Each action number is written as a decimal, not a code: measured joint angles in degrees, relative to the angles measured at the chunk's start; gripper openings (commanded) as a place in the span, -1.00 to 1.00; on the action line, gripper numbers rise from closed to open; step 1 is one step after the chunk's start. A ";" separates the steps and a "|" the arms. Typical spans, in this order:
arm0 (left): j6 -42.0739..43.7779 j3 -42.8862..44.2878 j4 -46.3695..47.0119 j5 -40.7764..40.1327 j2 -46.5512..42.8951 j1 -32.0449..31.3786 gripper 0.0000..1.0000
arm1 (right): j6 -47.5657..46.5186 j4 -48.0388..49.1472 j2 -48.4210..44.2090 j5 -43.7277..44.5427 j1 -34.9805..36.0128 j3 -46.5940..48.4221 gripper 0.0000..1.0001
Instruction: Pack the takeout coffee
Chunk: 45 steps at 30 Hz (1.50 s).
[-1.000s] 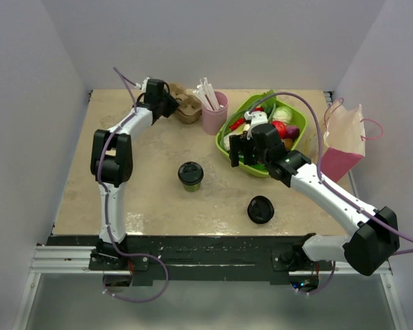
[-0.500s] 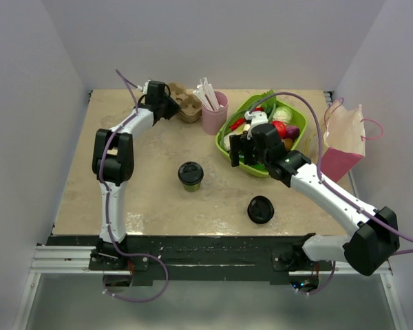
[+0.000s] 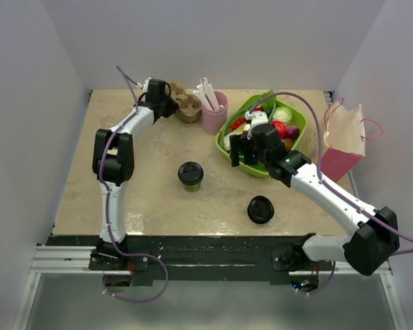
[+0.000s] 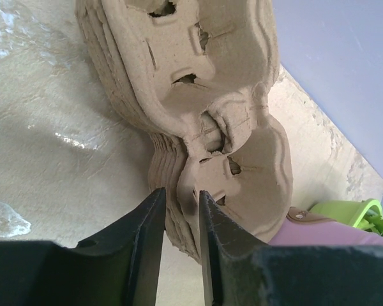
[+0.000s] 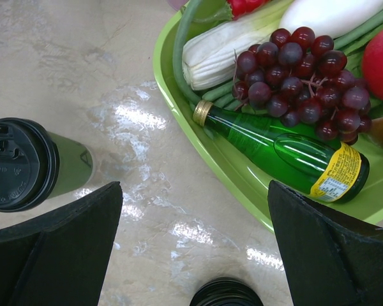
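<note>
The takeout coffee [image 3: 191, 175], an olive-green cup with a black lid, stands upright mid-table. It also shows at the left edge of the right wrist view [image 5: 25, 164]. My right gripper [image 3: 237, 152] [image 5: 195, 191] is open wide and empty. It hovers over bare table between the coffee and the green tray. My left gripper [image 3: 171, 103] [image 4: 180, 194] is at the far back. Its jaws are nearly closed on the rim of the top piece of a stack of brown cardboard cup carriers [image 3: 186, 105] [image 4: 230, 146]. The pink paper bag [image 3: 344, 143] stands at the right edge.
A green tray [image 3: 228, 146] [image 5: 242, 185] holds grapes, a green bottle and vegetables, right of centre. A pink cup of straws [image 3: 215, 115] stands beside the carriers. A second round black lid [image 3: 260, 209] [image 5: 226, 296] sits near the front.
The left gripper has closed a little at the carrier stack. The right arm, the coffee and the lid have not moved.
</note>
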 measured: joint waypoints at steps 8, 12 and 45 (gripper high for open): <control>4.04 8.87 -4.52 -1.44 1.51 -0.44 -0.43 | -0.02 -0.28 0.00 1.05 0.00 0.00 0.96; 4.94 10.40 -4.98 -1.40 2.38 -0.52 -0.42 | -0.02 -0.44 0.00 1.31 0.00 0.00 0.96; 5.99 12.79 -9.77 -2.82 5.49 -0.63 -0.44 | 0.00 -0.85 0.00 1.31 0.00 0.02 0.96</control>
